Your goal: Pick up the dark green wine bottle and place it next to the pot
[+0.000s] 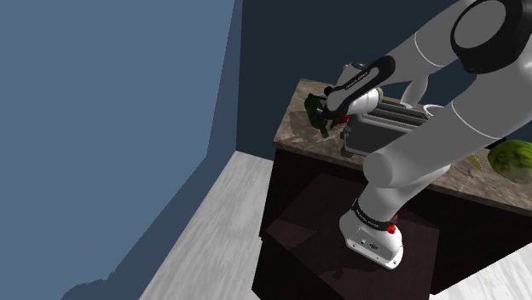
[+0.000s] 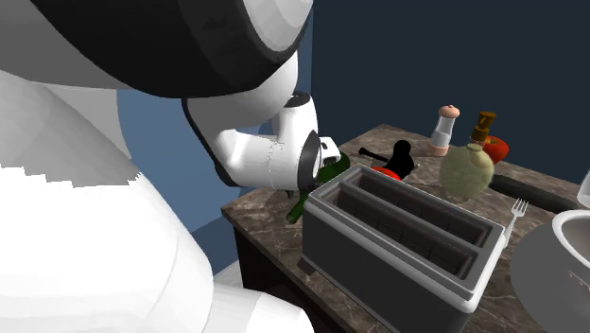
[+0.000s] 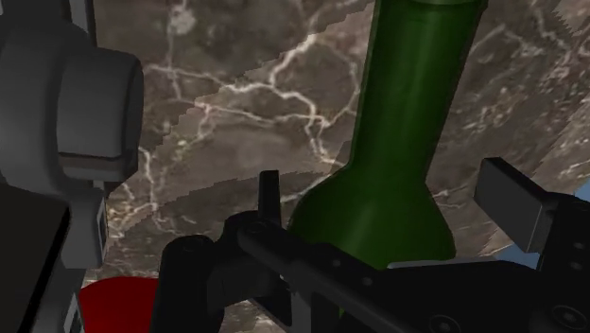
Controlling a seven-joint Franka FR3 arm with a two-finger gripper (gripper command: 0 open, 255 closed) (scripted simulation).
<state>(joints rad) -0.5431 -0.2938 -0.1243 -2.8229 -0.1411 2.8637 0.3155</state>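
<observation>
A dark green wine bottle point(image 3: 407, 123) lies on the brown marbled counter point(image 3: 236, 104); it also shows beside the toaster as the bottle point(image 2: 320, 182) and near the counter's end as the bottle point(image 1: 317, 111). My black gripper point(image 3: 388, 194) is down over it, open. Its fingers point(image 3: 269, 199) stand on either side of the bottle's shoulder with small gaps and do not touch the glass. The gripper point(image 1: 331, 113) hangs at the toaster's end. A red pot point(image 2: 384, 171) with a black handle stands just beyond the bottle, and its red rim point(image 3: 113, 301) shows close by the gripper.
A grey two-slot toaster point(image 2: 402, 236) stands right beside the bottle. Farther back are a shaker point(image 2: 444, 130), a round pale bottle point(image 2: 468, 168), a tomato point(image 2: 496, 148), a fork point(image 2: 517, 210) and a white vessel point(image 2: 567, 255). A green cabbage point(image 1: 511, 159) lies on the counter.
</observation>
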